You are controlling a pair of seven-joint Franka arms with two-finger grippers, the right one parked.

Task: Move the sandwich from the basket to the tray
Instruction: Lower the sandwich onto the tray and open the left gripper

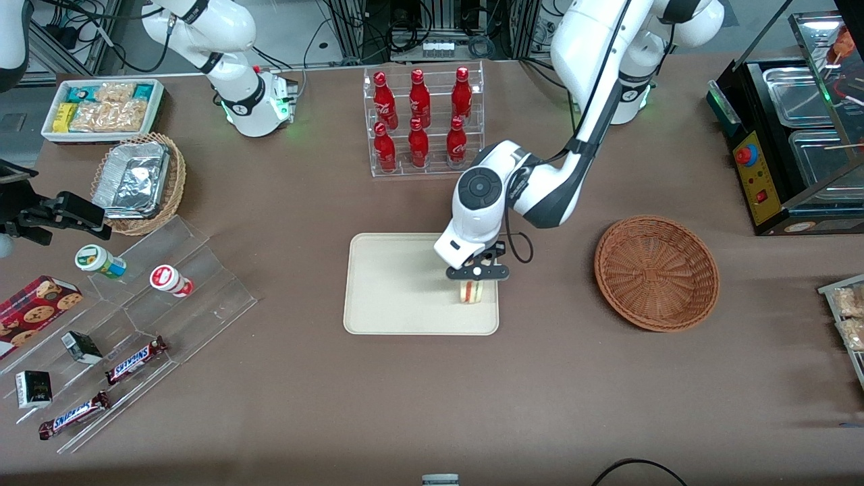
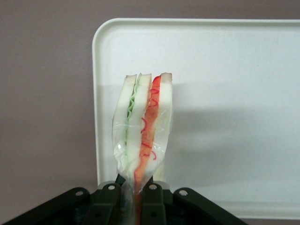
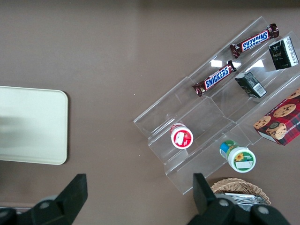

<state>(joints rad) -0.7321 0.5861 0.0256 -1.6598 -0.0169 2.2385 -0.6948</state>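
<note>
The sandwich (image 1: 472, 291) (image 2: 143, 126), pale bread with green and orange-red filling in a clear wrap, hangs over the cream tray (image 1: 391, 290) (image 2: 225, 93), close to the tray edge that faces the basket. My left gripper (image 1: 477, 273) (image 2: 134, 194) is shut on the sandwich's wrapped end. Whether the sandwich touches the tray surface cannot be told. The reddish-brown wicker basket (image 1: 656, 272) sits on the table toward the working arm's end and holds nothing. A corner of the tray (image 3: 33, 124) also shows in the right wrist view.
A clear rack of red bottles (image 1: 423, 121) stands farther from the front camera than the tray. Toward the parked arm's end are clear stepped shelves (image 1: 135, 317) with snacks, a tan basket with a foil container (image 1: 138, 181) and a white bin of packets (image 1: 101, 108). A black machine (image 1: 790, 135) stands at the working arm's end.
</note>
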